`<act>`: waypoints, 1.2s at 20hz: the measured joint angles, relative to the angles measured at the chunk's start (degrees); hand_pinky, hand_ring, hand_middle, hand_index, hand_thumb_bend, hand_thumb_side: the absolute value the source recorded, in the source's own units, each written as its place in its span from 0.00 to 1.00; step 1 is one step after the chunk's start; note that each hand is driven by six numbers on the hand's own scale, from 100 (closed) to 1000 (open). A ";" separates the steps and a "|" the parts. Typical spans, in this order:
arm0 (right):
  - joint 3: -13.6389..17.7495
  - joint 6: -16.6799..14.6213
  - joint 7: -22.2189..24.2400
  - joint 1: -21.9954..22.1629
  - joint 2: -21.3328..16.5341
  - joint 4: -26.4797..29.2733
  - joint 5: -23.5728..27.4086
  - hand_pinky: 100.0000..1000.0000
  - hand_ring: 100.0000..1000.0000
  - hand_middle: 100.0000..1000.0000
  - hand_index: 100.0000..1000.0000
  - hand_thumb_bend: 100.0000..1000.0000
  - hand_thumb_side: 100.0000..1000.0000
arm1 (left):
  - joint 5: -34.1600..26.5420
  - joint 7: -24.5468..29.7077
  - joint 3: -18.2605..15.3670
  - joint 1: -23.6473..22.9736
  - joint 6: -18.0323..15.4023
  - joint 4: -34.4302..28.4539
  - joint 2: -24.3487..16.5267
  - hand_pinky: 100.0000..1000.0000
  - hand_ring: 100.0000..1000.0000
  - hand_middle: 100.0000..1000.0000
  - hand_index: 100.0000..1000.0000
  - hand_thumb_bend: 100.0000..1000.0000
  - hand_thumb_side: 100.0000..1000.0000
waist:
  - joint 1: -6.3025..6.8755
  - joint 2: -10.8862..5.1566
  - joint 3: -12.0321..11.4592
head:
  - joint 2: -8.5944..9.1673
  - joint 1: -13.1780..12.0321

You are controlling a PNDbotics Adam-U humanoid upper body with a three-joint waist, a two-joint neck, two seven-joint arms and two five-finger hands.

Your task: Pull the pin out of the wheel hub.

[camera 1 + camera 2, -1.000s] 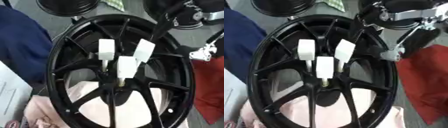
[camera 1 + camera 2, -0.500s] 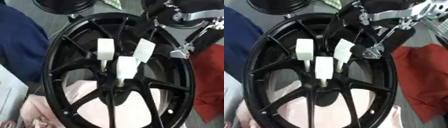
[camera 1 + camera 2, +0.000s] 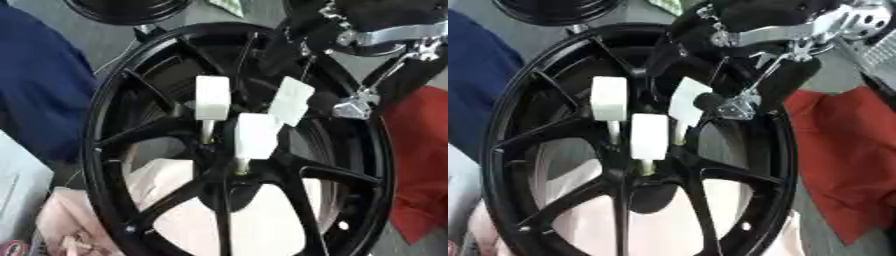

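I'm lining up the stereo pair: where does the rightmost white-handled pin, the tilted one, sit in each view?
Left eye view: tilted pin, right of centre, upper half.
Right eye view: same pin, about centre, with a fingertip of the right hand at its right edge.
Shared landmark: red cloth.

Both eye views are looking steeply down from the head, close in on the black wheel hub, which is filling most of each frame. The right eye is sitting slightly to the side, so the hub is falling further left there. Both are sharing the three white-capped pins, the right hand entering top right, and red cloth.
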State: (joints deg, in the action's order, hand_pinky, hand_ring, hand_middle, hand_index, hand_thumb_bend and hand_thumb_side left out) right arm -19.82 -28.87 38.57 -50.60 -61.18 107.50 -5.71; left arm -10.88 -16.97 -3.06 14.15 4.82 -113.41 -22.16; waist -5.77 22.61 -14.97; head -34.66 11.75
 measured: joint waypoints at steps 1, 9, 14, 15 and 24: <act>0.01 0.17 0.18 -0.03 0.00 0.00 0.32 0.90 0.86 0.82 0.90 0.00 0.27 | 0.00 0.02 0.00 0.00 0.02 0.00 0.00 0.58 0.62 0.52 0.72 0.50 0.36 | 0.00 0.00 0.01 | -0.01 -0.01; 1.28 2.16 2.16 -1.01 -0.01 -1.08 5.05 0.90 0.87 0.84 0.92 0.00 0.29 | 0.00 0.24 0.00 -0.03 0.24 0.00 0.00 0.58 0.62 0.52 0.72 0.50 0.36 | -0.33 0.00 0.09 | -0.01 -0.04; 1.85 2.70 2.70 -1.10 -0.14 -0.88 5.60 0.92 0.88 0.86 0.95 0.21 0.29 | 0.00 0.27 0.00 -0.02 0.27 0.00 0.00 0.58 0.62 0.52 0.72 0.49 0.36 | -0.82 0.01 -0.03 | 0.03 0.01; 1.85 2.66 2.66 -0.79 -0.18 -0.67 5.37 0.92 0.88 0.87 0.95 0.24 0.29 | -0.02 0.27 0.00 0.00 0.27 0.00 0.00 0.58 0.62 0.52 0.72 0.49 0.36 | -0.86 0.05 -0.11 | 0.04 0.03; 1.84 2.17 2.18 1.09 -1.11 0.19 1.63 0.93 0.88 0.86 0.95 0.37 0.22 | -0.20 0.38 0.00 0.24 0.39 0.00 0.01 0.58 0.62 0.51 0.72 0.49 0.36 | -1.12 0.60 -0.42 | 0.08 0.12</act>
State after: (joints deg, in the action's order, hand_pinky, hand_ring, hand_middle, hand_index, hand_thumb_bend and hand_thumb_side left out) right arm -17.98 -26.70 40.75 -49.50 -62.29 107.68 -4.08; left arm -11.08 -16.58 -3.06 14.39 5.21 -113.41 -22.15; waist -6.89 23.21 -15.39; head -34.59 11.87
